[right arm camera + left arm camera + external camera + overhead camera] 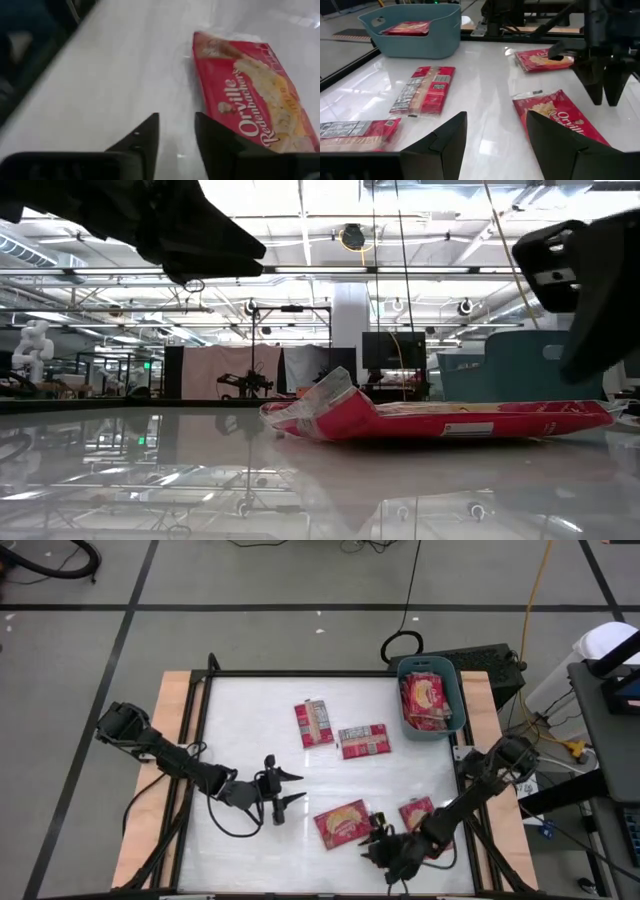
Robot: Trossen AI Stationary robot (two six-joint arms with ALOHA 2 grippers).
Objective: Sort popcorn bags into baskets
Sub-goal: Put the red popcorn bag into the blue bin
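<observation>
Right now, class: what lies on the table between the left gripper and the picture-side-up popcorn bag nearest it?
Nothing: in the high view, only bare white tabletop separates the left gripper from that popcorn bag.

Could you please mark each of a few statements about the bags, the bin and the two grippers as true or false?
1. Four popcorn bags lie loose on the table. True: two label-side up, two picture-side up.
2. The teal basket is empty. False: it holds red bags.
3. The left gripper is shut on a bag. False: its fingers stand open with nothing between them.
4. The right gripper sits beside the picture-side-up bag nearest the table's front edge. True.
5. The basket stands at the middle of the table. False: it stands at the far right corner.
</observation>
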